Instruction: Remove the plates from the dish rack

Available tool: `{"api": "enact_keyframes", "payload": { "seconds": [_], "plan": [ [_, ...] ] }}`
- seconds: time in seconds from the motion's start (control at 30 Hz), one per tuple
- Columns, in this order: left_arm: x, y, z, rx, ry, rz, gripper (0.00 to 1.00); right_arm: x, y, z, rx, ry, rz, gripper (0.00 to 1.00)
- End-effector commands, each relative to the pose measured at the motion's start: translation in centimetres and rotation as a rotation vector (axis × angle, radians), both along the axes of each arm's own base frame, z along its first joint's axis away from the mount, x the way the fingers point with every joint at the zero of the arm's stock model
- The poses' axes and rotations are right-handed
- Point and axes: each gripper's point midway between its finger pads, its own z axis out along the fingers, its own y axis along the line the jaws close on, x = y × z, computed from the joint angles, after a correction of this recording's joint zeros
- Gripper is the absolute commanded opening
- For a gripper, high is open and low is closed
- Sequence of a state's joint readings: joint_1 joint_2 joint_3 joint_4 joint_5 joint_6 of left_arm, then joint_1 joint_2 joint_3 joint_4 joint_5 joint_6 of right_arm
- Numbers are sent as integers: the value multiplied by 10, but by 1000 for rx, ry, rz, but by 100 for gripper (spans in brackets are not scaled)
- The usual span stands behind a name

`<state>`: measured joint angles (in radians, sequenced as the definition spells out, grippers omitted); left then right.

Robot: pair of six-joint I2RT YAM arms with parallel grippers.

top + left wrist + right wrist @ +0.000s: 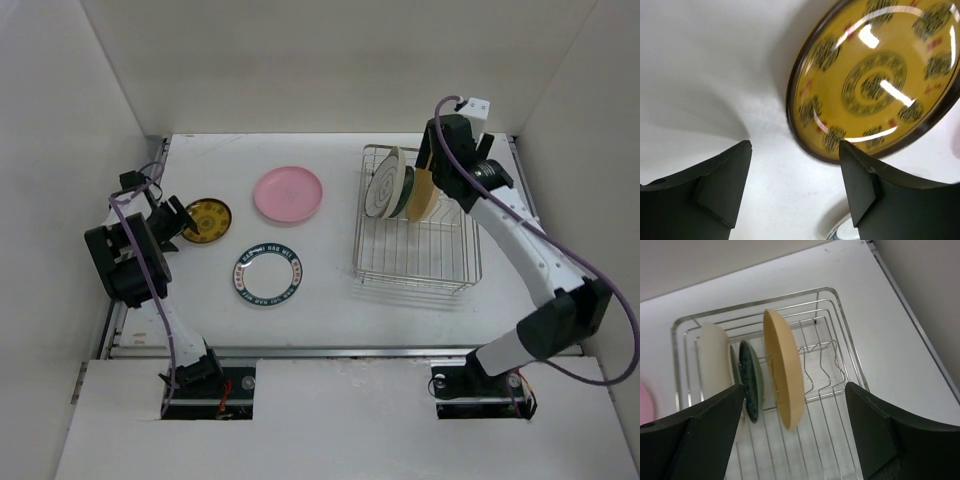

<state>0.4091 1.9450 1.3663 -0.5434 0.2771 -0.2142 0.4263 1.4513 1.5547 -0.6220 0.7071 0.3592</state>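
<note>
Robotics lab test cell. Plain white wall panels (300,60) enclose white table (330,320) on three sides. Two robot arms bolted at near edge: left arm (135,265), right arm (525,245), each trailing purple cable (612,290). Metal rail (330,350) runs along table front. Household items on table: silver wire dish rack (430,260), pink plate (288,193), yellow patterned plate (207,219), lettered-rim plate (270,273).

The left arm (130,262) is folded at the left side, and the left gripper (795,148) sits low with its jaws apart. The right arm (525,240) is stretched forward with its wrist tipped down. The right gripper (794,386) is spread wide, apparently gripping nothing.
</note>
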Motion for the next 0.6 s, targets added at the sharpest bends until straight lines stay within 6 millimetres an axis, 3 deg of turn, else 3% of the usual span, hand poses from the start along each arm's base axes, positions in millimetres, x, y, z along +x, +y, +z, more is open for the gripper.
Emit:
{"api": "enact_keyframes", "payload": {
  "seconds": [0.0, 0.17, 0.2, 0.33, 0.43, 0.57],
  "plan": [
    [-21, 5, 30, 64, -2, -13, 68, 21, -12, -19, -25, 64, -25, 88],
    [-37, -15, 59, 30, -75, -76, 68, 48, -15, -48, 3, 115, -13, 73],
    [-38, -20, 66, 17, -101, -95, 68, 53, -17, -45, 25, 91, -20, 67],
    [-51, -28, 94, 37, -151, -166, 68, 65, -22, -79, 12, 160, -31, 60],
    [-55, -35, 123, 65, -238, -237, 69, 76, -11, -103, 30, 201, 9, 53],
    [-74, -49, 141, 95, -256, -336, 69, 82, -4, -121, 50, 233, 18, 41]
  ]
}}
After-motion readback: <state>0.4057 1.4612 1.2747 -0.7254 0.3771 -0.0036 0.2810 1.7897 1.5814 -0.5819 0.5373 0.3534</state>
